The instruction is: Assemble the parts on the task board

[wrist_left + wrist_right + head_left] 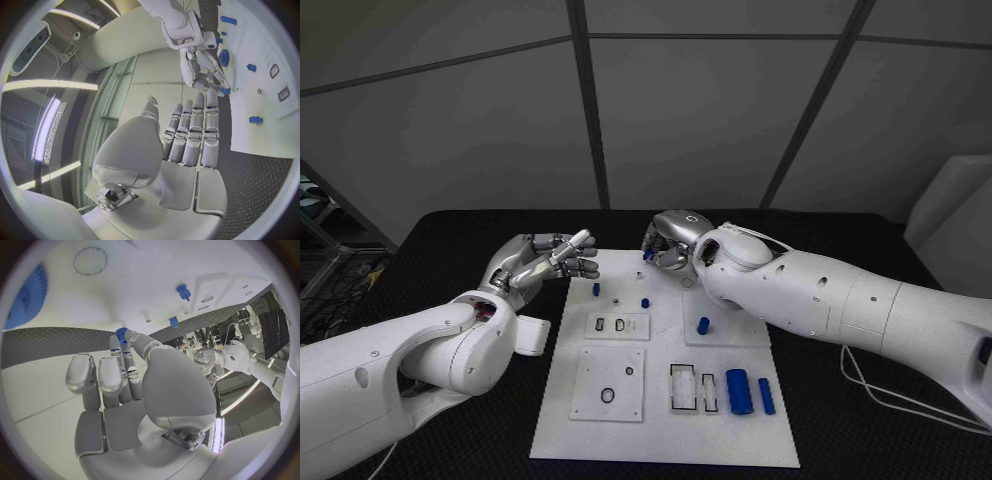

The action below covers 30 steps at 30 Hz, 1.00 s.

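A white task board [661, 420] lies in the middle of a black table [877, 420], with small blue parts scattered over it. The right hand [672, 240] hangs over the board's far edge, and the right wrist view shows a small blue part [121, 334] pinched at its fingertips [125, 342], just above the board; the fisheye bends things here, so whether the part touches the board is hard to judge. The left hand [548, 258] is raised beside the board's far left corner, holding nothing, its fingers [195, 131] stretched out side by side. On the board, two small blue pegs [596, 289] stand near the far end, another blue peg [702, 324] stands further right, and two larger blue cylinders [738, 391] lie side by side near the front right corner, beside rectangular slots [684, 387].
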{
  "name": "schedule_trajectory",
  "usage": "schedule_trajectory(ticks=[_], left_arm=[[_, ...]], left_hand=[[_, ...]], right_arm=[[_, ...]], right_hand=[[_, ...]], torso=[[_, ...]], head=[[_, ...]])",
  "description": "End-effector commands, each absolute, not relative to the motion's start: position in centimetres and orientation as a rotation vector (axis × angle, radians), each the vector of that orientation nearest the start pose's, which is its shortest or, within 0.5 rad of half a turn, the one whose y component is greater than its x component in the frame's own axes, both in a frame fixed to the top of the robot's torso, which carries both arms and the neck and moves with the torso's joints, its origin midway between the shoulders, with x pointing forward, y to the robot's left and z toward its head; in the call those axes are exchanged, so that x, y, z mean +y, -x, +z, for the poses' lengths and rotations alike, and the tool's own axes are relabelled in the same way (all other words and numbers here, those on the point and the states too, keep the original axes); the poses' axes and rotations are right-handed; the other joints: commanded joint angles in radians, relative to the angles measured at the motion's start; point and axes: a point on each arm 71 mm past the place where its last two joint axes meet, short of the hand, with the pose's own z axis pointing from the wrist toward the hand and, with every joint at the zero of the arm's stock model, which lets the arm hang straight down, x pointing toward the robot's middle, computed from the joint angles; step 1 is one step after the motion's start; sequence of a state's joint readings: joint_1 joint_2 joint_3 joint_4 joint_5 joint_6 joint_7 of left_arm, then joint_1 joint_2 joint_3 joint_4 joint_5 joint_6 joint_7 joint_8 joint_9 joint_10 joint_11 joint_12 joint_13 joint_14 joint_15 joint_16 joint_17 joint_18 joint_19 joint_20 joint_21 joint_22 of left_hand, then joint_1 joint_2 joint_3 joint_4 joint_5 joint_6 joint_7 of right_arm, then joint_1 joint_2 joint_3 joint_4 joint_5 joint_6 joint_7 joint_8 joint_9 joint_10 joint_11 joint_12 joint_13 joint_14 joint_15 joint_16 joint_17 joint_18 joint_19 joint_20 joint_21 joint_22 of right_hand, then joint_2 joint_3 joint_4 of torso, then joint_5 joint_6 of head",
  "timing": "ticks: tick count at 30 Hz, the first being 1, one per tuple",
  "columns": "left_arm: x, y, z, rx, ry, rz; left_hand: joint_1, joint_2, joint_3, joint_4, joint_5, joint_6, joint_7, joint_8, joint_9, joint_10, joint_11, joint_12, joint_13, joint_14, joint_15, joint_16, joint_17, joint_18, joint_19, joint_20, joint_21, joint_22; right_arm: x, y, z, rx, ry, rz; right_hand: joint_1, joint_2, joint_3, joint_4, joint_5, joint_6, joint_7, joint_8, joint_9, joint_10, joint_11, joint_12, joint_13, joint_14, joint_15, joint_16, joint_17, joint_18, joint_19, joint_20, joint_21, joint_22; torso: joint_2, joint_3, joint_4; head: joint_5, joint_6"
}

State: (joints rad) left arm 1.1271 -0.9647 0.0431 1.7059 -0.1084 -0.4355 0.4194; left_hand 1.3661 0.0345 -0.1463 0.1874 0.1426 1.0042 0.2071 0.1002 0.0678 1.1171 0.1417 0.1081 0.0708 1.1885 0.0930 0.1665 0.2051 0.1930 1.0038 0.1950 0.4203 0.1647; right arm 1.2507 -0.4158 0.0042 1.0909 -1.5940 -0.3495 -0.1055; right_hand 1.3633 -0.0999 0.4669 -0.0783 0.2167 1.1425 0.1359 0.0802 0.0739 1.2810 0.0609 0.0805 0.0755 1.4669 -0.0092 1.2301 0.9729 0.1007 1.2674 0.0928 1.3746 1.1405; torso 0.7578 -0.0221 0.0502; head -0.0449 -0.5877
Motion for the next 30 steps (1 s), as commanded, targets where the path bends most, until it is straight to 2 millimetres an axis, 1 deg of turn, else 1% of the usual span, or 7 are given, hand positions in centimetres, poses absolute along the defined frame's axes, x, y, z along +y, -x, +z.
schedule_trajectory(ticks=[1,17,19,23,26,28,30], left_arm=[[21.9,-45.4,-16.1,1.347,1.032,-1.529],[22.0,-45.5,-16.1,1.35,1.032,-1.53],[22.0,-45.5,-16.1,1.35,1.032,-1.53],[22.0,-45.5,-16.1,1.351,1.033,-1.529],[22.1,-45.5,-16.1,1.351,1.033,-1.528],[22.1,-45.5,-16.1,1.351,1.034,-1.526],[22.2,-45.5,-16.1,1.35,1.034,-1.525]], left_hand=[[-0.006,0.002,-0.006,0.0,-0.002,0.0,0.004,-0.005,-0.001,0.0,0.008,-0.004,-0.001,-0.005,0.001,-0.004,0.001,-0.012,-0.005,0.002,-0.003,-0.001],[-0.007,0.003,-0.008,0.0,-0.002,0.0,0.004,-0.007,-0.001,-0.001,0.009,-0.006,-0.001,-0.007,0.002,-0.008,0.002,-0.012,-0.007,0.002,-0.004,-0.002],[-0.007,0.003,-0.008,0.0,-0.003,0.0,0.004,-0.007,-0.001,-0.001,0.009,-0.006,-0.001,-0.007,0.002,-0.008,0.002,-0.012,-0.007,0.002,-0.005,-0.002],[-0.007,0.003,-0.008,0.0,-0.003,0.0,0.004,-0.007,-0.001,-0.001,0.009,-0.006,-0.001,-0.007,0.002,-0.008,0.002,-0.012,-0.007,0.002,-0.005,-0.002],[-0.007,0.003,-0.008,0.0,-0.003,0.0,0.004,-0.007,-0.001,-0.001,0.009,-0.006,-0.001,-0.007,0.002,-0.008,0.002,-0.012,-0.007,0.002,-0.005,-0.002],[-0.007,0.003,-0.008,0.0,-0.003,0.0,0.004,-0.007,-0.001,-0.001,0.009,-0.006,-0.001,-0.007,0.002,-0.008,0.002,-0.012,-0.007,0.002,-0.005,-0.002],[-0.007,0.003,-0.008,0.0,-0.003,0.0,0.004,-0.007,-0.001,-0.001,0.009,-0.006,-0.001,-0.007,0.002,-0.008,0.002,-0.012,-0.007,0.002,-0.005,-0.002]], right_arm=[[-9.4,-56.2,-15.9,1.519,0.274,0.578],[-8.9,-56.6,-16.4,1.56,0.282,0.56],[-8.9,-56.6,-16.3,1.552,0.279,0.563],[-8.9,-56.6,-16.1,1.527,0.269,0.573],[-9.0,-56.4,-15.8,1.492,0.256,0.585],[-9.4,-56.2,-15.6,1.468,0.244,0.596],[-10.1,-55.9,-15.3,1.452,0.232,0.606]], right_hand=[[-0.002,-0.005,0.004,0.002,0.001,0.001,0.005,0.0,0.0,-0.001,0.006,-0.001,0.001,0.022,-0.004,0.006,-0.002,-0.011,0.003,0.003,0.006,-0.001],[-0.017,-0.013,0.007,0.011,-0.003,-0.022,0.012,-0.014,-0.005,-0.028,0.014,-0.016,-0.004,0.014,0.002,0.0,-0.023,-0.006,-0.018,0.009,-0.002,-0.022],[-0.035,-0.033,0.009,0.02,-0.009,-0.092,0.028,-0.019,-0.01,-0.096,0.032,-0.017,-0.012,0.001,0.017,-0.021,-0.06,0.0,-0.05,0.021,-0.021,-0.061],[-0.052,-0.064,-0.019,0.031,-0.021,-0.205,0.024,-0.02,-0.011,-0.21,0.046,-0.015,-0.013,-0.025,0.03,-0.074,-0.148,0.023,-0.13,0.034,-0.076,-0.164],[-0.045,-0.067,-0.064,0.035,-0.03,-0.26,0.009,-0.018,-0.009,-0.269,0.054,-0.009,-0.011,-0.042,0.038,-0.109,-0.201,0.035,-0.173,0.041,-0.112,-0.222],[-0.034,-0.065,-0.112,0.041,-0.032,-0.276,0.006,-0.016,-0.007,-0.298,0.058,0.006,-0.008,-0.048,0.04,-0.122,-0.225,0.038,-0.188,0.046,-0.129,-0.247],[-0.026,-0.059,-0.129,0.045,-0.028,-0.266,0.011,-0.013,-0.005,-0.299,0.057,0.019,-0.007,-0.046,0.039,-0.121,-0.227,0.038,-0.185,0.046,-0.131,-0.248]], torso=[[0.001,0.0003,0.0003],[0.002,0.0003,-0.002],[0.002,0.0004,-0.0025],[0.002,0.0007,-0.0033],[0.002,0.0012,-0.0042],[0.001,0.002,-0.0045],[0.001,0.0026,-0.0064]], head=[[0.001,0.0],[0.003,-0.003],[0.004,-0.002],[0.005,-0.001],[0.005,0.0],[0.006,0.002],[0.007,0.003]])
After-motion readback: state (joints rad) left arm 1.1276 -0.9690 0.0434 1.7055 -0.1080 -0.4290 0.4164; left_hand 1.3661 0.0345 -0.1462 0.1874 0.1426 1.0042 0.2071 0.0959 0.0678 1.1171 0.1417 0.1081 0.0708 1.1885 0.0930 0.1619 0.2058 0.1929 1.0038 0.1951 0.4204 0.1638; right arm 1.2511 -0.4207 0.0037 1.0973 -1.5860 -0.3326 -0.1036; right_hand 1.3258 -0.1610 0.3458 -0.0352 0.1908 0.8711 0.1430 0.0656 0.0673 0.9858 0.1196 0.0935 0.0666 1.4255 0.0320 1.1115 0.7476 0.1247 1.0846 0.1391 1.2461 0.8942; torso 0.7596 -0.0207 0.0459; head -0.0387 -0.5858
